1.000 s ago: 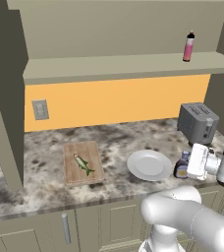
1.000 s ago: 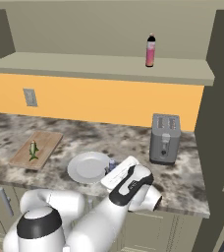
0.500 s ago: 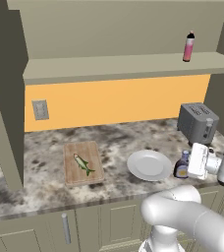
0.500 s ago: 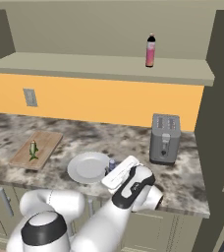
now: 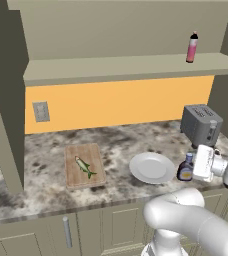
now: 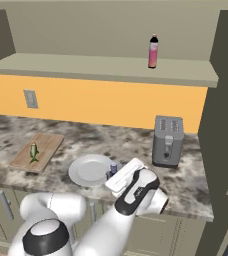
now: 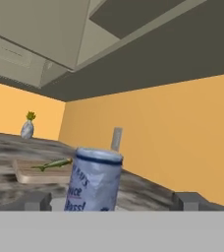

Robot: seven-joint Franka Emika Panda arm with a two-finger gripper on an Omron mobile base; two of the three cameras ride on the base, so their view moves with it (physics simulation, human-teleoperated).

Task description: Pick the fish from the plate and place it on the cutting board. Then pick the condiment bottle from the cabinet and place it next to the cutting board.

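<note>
The fish (image 5: 85,166) lies on the wooden cutting board (image 5: 93,155) at the counter's left. The white plate (image 5: 152,167) sits bare to the board's right. The dark condiment bottle (image 5: 186,168) with its yellow label stands upright on the counter just right of the plate. My gripper (image 5: 192,167) is level with it and open, one finger on each side. In the hand view the bottle (image 7: 94,182) stands close up, with a gap to each of my fingertips (image 7: 37,201). Beyond it are the fish (image 7: 55,163) and the board (image 7: 28,176). The cabinet shelf (image 5: 126,67) runs above.
A grey toaster (image 5: 201,124) stands behind the bottle at the counter's right end. A slim pink bottle (image 5: 192,47) stands on the cabinet shelf at the right. A wall outlet (image 5: 41,111) is on the orange backsplash. A cabinet wall closes in the right end of the counter.
My jaws have spread wide and let go of the condiment bottle, which stays upright on the counter beside the plate. The arm has hardly moved.
</note>
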